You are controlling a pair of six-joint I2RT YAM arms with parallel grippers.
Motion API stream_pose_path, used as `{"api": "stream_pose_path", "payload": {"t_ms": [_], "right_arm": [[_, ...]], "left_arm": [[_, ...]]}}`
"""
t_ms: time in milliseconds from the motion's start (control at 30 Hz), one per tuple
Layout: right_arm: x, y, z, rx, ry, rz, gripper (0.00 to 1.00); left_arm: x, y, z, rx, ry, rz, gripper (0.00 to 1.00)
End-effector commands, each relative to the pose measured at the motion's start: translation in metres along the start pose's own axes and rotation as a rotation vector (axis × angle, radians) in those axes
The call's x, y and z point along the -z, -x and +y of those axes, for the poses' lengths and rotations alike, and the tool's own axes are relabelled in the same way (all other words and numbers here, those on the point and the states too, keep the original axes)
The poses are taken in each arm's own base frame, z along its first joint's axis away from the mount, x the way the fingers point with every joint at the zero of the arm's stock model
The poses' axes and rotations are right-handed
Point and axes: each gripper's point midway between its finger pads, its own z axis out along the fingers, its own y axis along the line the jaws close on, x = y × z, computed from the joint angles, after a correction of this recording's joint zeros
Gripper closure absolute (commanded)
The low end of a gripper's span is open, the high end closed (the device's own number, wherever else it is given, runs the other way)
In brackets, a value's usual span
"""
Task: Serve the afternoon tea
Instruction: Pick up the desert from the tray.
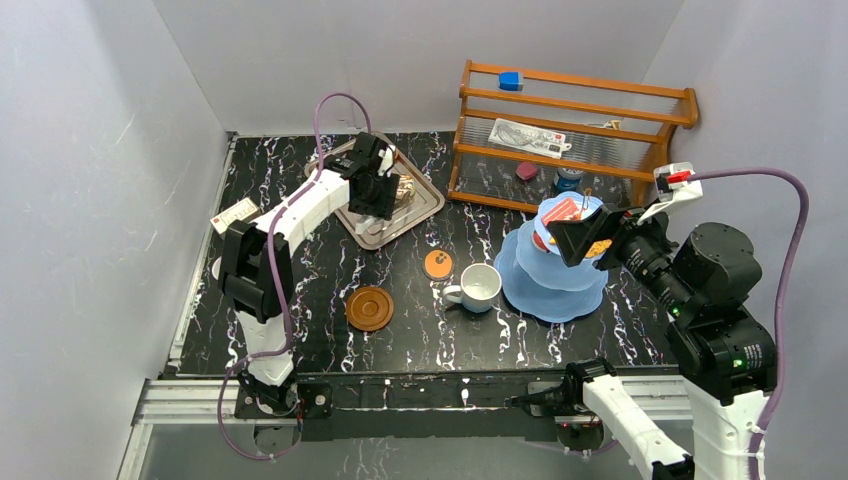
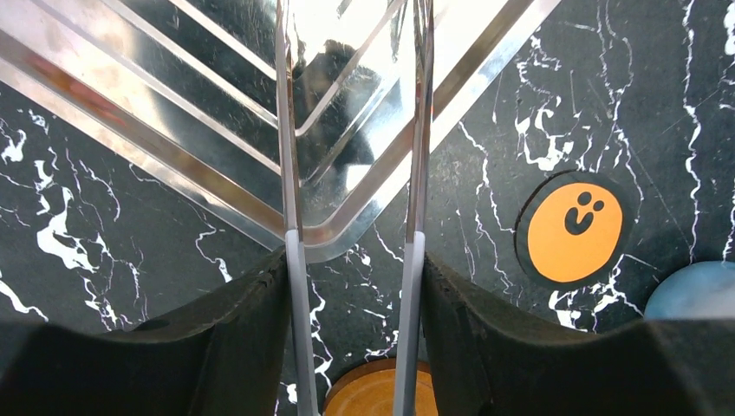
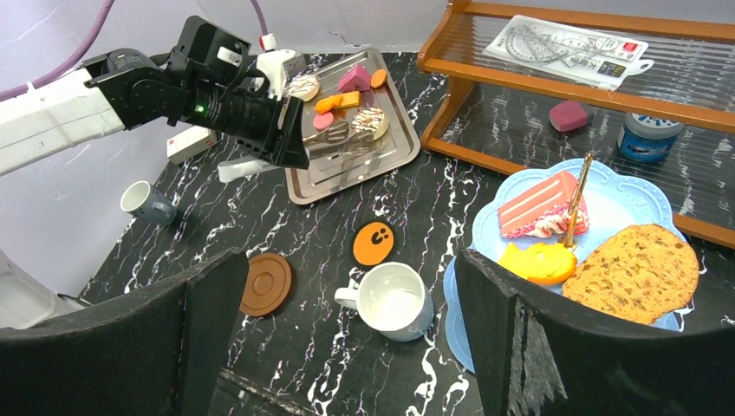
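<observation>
On the stand (image 3: 624, 198), four pastries (image 3: 539, 208) are served — the rest lie on the tray (image 3: 386, 160). My left gripper (image 2: 351, 277) clamps the tongs (image 2: 289, 130), blades apart above that tray, nothing between them — and the mug (image 3: 394, 302) stands off its saucer (image 3: 265, 283).

Cake (image 3: 537, 204), cookie (image 3: 637, 273) atop blue stand (image 3: 620, 192); mug (image 3: 394, 301) upright.
</observation>
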Motion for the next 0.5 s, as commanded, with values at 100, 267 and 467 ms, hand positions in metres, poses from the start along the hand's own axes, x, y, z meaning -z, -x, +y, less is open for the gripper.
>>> {"api": "stream_pose_path", "payload": {"t_ms": [100, 267, 467], "right_arm": [[0.000, 0.016, 0.006, 0.005, 0.024, -0.067, 0.01], [0.001, 0.020, 0.007, 0.006, 0.021, -0.071, 0.01], [0.002, 0.022, 0.007, 0.007, 0.019, -0.074, 0.01]], "left_arm": [[0.005, 0.014, 0.002, 0.002, 0.011, -0.055, 0.49], [-0.006, 0.022, 0.002, 0.000, 0.018, -0.070, 0.47], [-0.017, 0.025, 0.001, -0.003, 0.018, -0.070, 0.47]]}}
